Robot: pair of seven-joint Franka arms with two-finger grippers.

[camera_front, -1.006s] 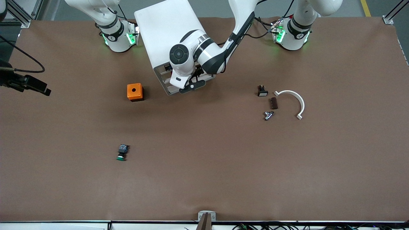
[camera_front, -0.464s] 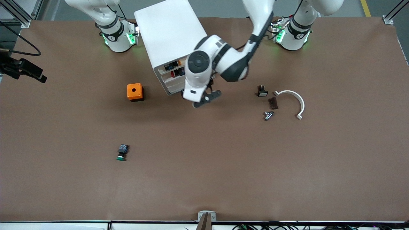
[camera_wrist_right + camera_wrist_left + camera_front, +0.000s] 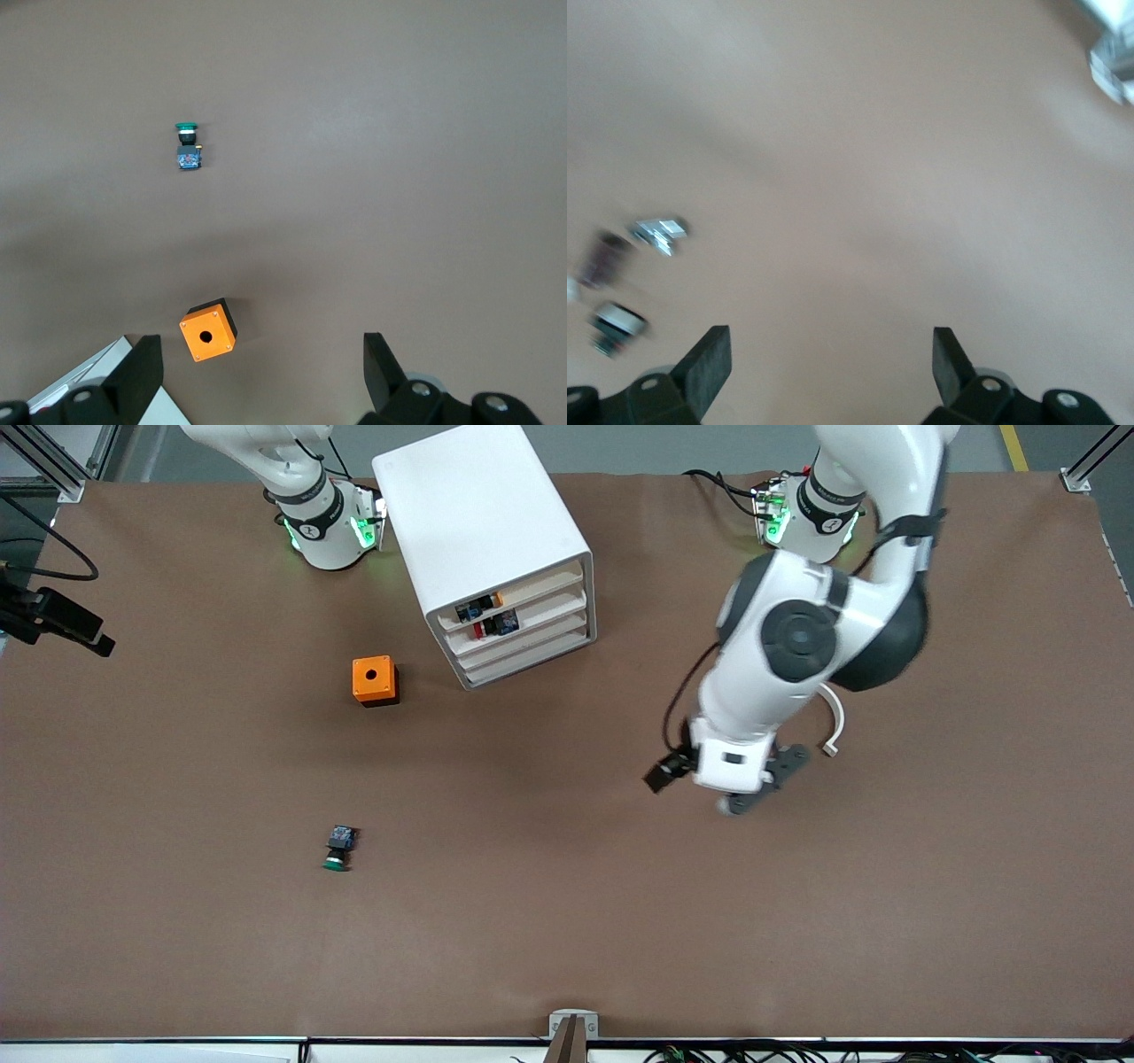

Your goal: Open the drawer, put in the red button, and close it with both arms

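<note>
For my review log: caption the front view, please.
Cabinet drawers all shut; left pincer, open, over bare table; green button nearer the camera than the orange box.

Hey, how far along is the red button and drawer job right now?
Looks essentially finished. The red button sits inside the drawer, second from the top, which looks pushed in level with the others. Nothing is in hand: the left gripper hangs open over bare table; the right gripper is open, high over the orange box. Nothing obvious is left.
</note>
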